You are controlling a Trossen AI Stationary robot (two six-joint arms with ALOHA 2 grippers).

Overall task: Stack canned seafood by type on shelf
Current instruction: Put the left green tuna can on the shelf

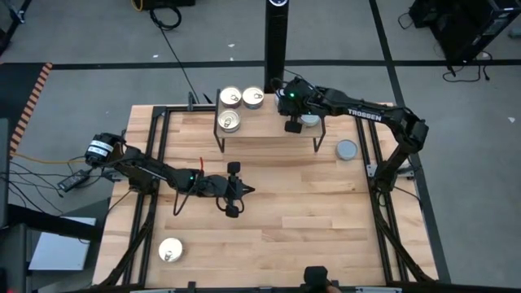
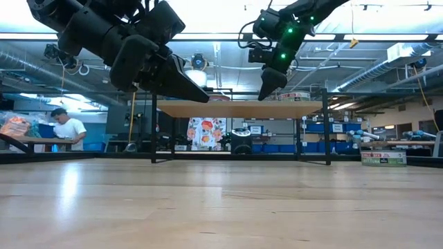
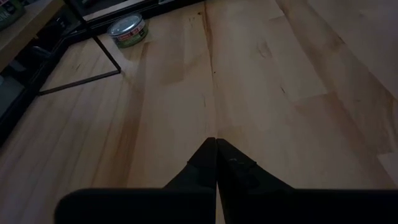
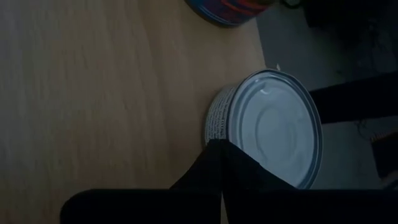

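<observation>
- Right claw point(image 1: 292, 126), closed and empty, hovers over the light-wood shelf point(image 1: 269, 130), a blue-grey-lidded round tin point(image 4: 267, 127) just beneath its tips.
- Left claw point(image 1: 249, 190), closed, hangs over bare bench point(image 1: 326, 220).

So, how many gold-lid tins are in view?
4. Three gold-lid tins at the shelf's left end; one lies on the table, lower left in the high view. Others may hide beneath.

Left gripper point(image 1: 248, 190) hangs closed, its arm stretched low and level; right gripper point(image 1: 292, 126) closed, its arm elbow-bent, wrist pointing down.
</observation>
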